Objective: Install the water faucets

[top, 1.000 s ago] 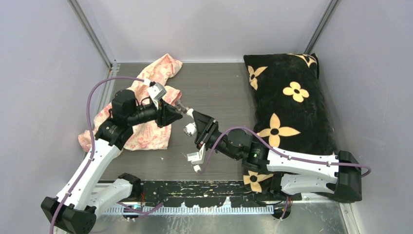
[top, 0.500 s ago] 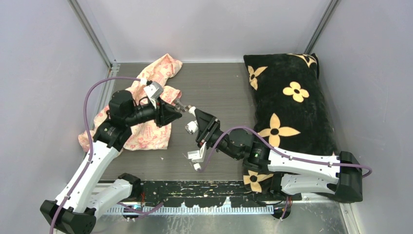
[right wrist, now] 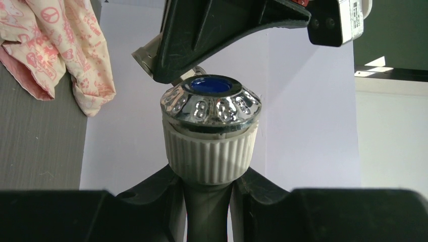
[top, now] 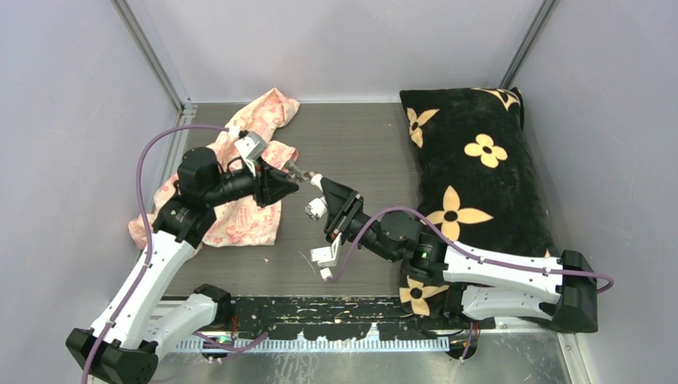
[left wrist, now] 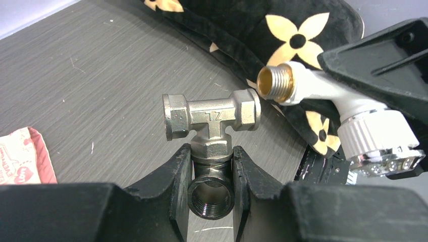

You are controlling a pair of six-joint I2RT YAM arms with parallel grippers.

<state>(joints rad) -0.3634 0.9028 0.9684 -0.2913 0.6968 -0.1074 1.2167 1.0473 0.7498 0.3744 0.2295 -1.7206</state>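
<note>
My left gripper is shut on the stem of a grey metal T fitting, held above the table's middle. My right gripper is shut on the body of the white plastic tap, just below its ribbed knob with the blue centre. In the left wrist view the tap's brass threaded tip sits just above and right of the fitting's right-hand port, close to it but apart. In the top view the tap and my right gripper face my left gripper.
A pink patterned cloth lies at the back left, under my left arm. A black pillow with yellow flowers fills the right side. Grey walls close in the back and both sides.
Both grippers have barely moved with their parts; the tap's tip and the fitting stay close together.
</note>
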